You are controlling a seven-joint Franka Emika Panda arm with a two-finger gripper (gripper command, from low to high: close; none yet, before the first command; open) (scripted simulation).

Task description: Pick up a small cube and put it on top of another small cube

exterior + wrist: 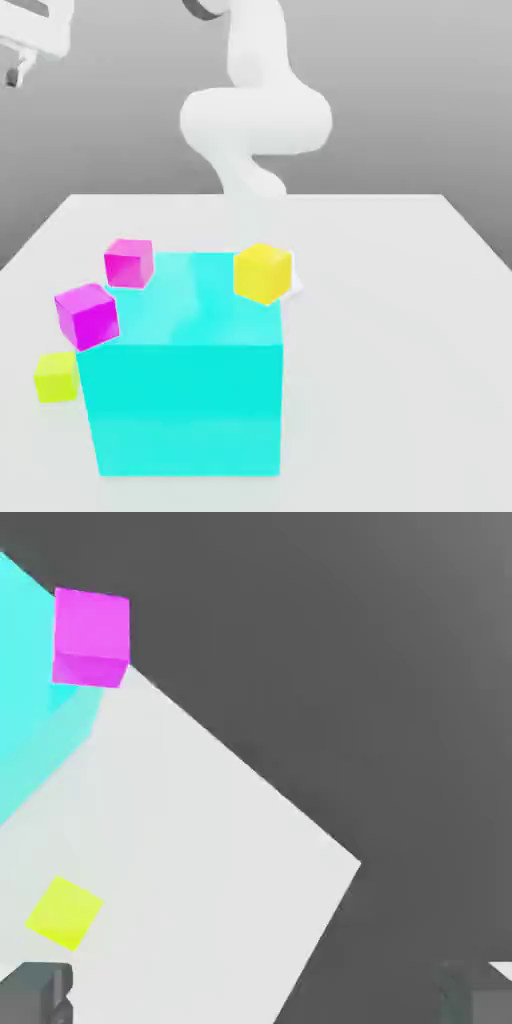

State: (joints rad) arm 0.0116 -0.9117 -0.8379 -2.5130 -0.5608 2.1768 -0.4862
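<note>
The small lime cube (55,377) rests on the white table, at the exterior view's left, just beside the big cyan cube (185,370). The hand view looks down on the same lime cube (64,912) from well above. My gripper (255,999) is open, its two dark fingertips (35,994) standing wide apart with nothing between them. The lime cube lies on the side of one fingertip, apart from it. Part of my white hand (28,30) hangs high over the exterior view's upper left corner, far above the cubes.
Two magenta small cubes (129,262) (87,315) sit on top of the cyan cube, along its left edge. A golden-yellow small cube (263,272) is at its far right corner. One magenta cube (90,637) shows on the cyan block (30,702). The table's corner (352,862) drops off to dark floor.
</note>
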